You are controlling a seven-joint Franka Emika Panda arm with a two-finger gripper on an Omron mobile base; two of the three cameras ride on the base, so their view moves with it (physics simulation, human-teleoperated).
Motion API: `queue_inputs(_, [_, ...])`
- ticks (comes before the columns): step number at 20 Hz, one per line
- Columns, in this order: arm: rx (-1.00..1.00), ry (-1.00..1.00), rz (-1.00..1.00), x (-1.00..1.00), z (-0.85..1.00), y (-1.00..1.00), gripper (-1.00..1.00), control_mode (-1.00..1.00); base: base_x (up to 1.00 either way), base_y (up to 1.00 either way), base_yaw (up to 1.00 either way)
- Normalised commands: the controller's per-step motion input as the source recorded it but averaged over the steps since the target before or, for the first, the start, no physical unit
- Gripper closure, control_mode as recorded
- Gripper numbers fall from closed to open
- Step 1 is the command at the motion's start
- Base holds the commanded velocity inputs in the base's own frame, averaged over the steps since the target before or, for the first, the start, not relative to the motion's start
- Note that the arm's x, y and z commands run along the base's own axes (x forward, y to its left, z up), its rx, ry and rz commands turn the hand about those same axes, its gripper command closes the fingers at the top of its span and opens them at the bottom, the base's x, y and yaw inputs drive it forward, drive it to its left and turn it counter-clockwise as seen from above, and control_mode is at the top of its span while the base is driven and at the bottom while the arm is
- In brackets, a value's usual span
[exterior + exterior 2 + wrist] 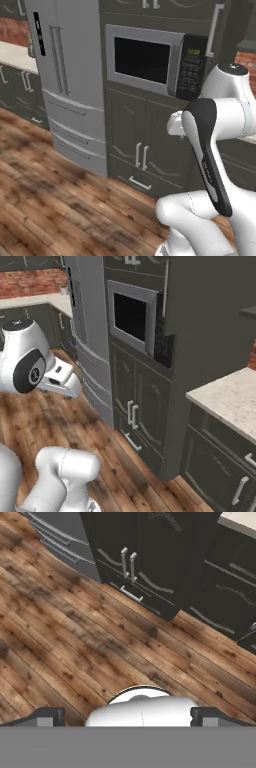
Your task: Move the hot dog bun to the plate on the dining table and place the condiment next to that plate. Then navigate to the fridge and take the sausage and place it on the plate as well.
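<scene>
Claw [127, 718] spread wide, holding nothing, pointing down at brown plank floor [75, 642]. Tall grey steel fridge [70, 75] shut, left of silver microwave [150, 60] and dark cabinet doors [135, 145]. Sausage presumably inside. Risk: stopping too far from fridge, or folded white arm [210, 150] bumping cabinets while turning.

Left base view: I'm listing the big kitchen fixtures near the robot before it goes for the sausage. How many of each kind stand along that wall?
Fridge: 1
Microwave: 1
Dark base cabinet with two doors under the microwave: 1
Total: 3
</scene>
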Motion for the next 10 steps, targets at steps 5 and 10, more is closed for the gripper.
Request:
queue_inputs(5, [0.00, 0.00, 0.00, 0.00, 0.00, 0.00, -1.00, 1.00, 0.74, 0.93, -0.43])
queue_inputs(10, [0.00, 0.00, 0.00, 0.00, 0.00, 0.00, -1.00, 1.00, 0.58, 1.00, -0.32])
